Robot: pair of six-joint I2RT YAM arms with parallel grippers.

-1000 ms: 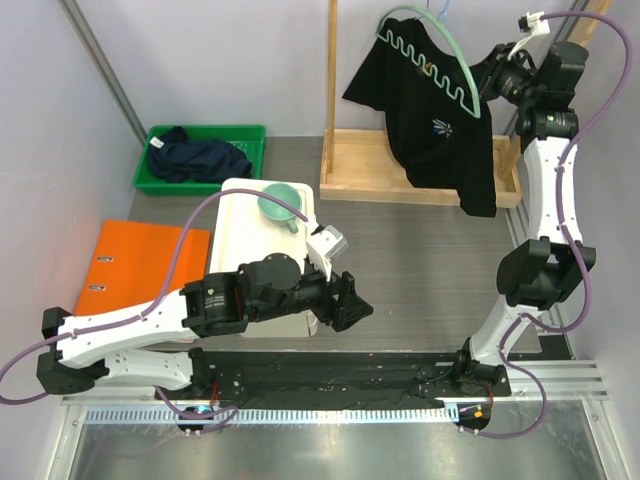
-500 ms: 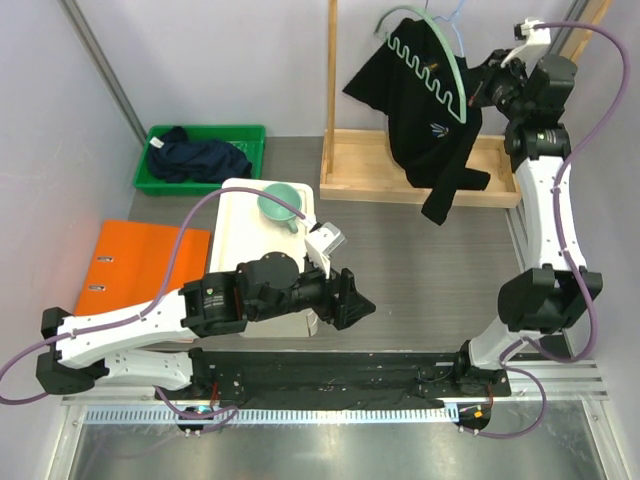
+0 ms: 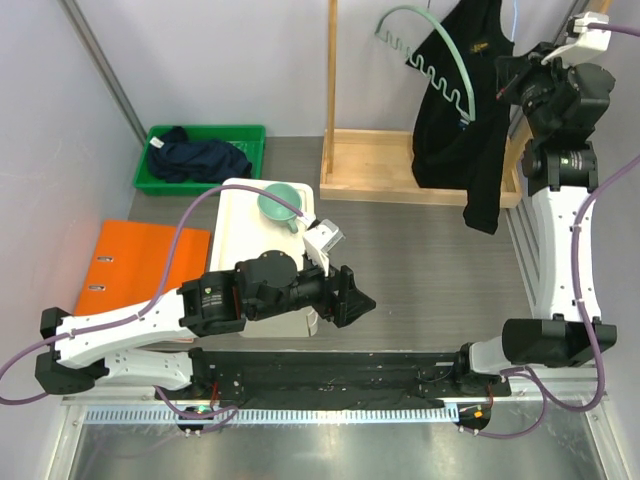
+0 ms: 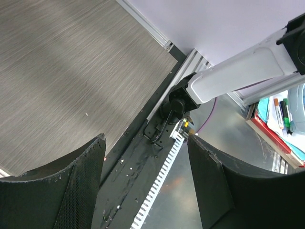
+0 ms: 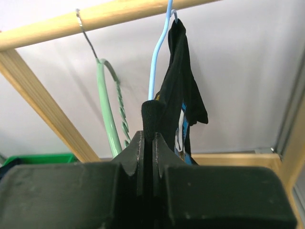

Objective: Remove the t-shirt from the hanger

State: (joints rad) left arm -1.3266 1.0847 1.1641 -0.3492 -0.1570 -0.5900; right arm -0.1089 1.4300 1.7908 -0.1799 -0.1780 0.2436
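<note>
**A:** What has changed, starting close in?

**B:** Little at the near edge. The left gripper (image 3: 352,298) hangs well above the table as before, its fingers spread wide with nothing between them. The change is at the far end: the right gripper (image 5: 148,136) has climbed higher beside the rack. The t-shirt (image 3: 470,130) draped the green hanger (image 5: 105,100) a second ago. It has now slid off the hanger's left half, which stands bare.

**A:** Counts?

**B:** Two arms. On the table there is one orange binder (image 3: 140,265) and one white box (image 3: 240,235) with one green cup (image 3: 280,205) on it. There is also one green bin (image 3: 150,186) holding one dark garment (image 3: 195,158). Farther back stands one wooden rack (image 3: 380,180). Its rail (image 5: 119,13) carries two hangers, the green one and a thin blue hanger (image 5: 155,62).

**A:** And the shirt against the fingers?

**B:** The right fingers are pressed together on a fold of black cloth, and a small tuft pokes up past their tips. The rest of the shirt hangs just beyond them, bunched by the blue hanger's hook and trailing down over the rack's base. It is well apart from the left gripper.
</note>
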